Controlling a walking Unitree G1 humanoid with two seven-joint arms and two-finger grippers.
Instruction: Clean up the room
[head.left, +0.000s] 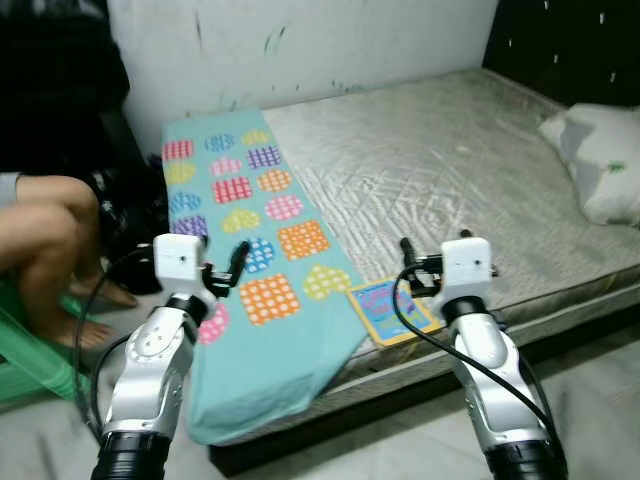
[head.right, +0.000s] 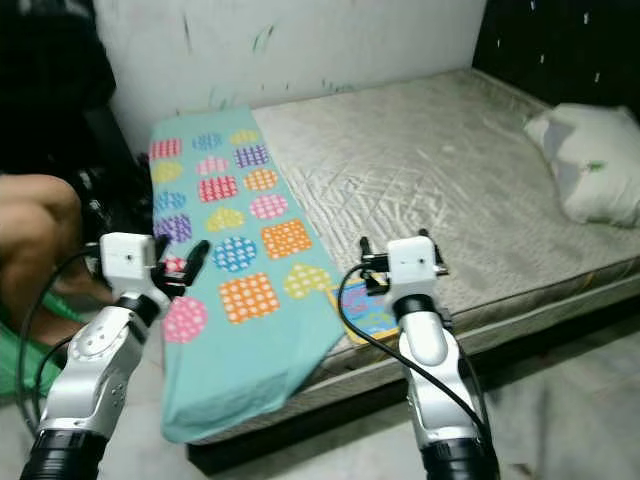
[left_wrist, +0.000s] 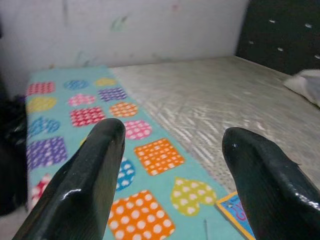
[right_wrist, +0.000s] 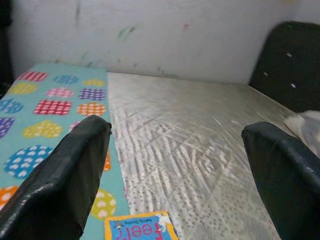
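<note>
Bed: a bare grey quilted mattress (head.left: 450, 170) on a low dark frame, set against a scuffed white wall (head.left: 300, 45).
Blanket: a turquoise blanket (head.left: 255, 270) with coloured dotted hearts, squares and circles lies along the mattress's left side, its near end drooping over the edge.
Book: a small yellow-bordered picture book (head.left: 390, 310) lies flat at the near edge, touching the blanket's corner (cover lettering partly legible: "feel").
Pillow: a white pillow (head.left: 605, 160) at the far right of the mattress.
Left gripper (head.left: 232, 268): raised over the blanket's near part, fingers spread apart, holding nothing.
Right gripper (head.left: 412, 268): raised well above the book, fingers wide apart, empty.
Person: a bent leg (head.left: 45, 240) at the far left, beside a green seat (head.left: 30, 350).
</note>
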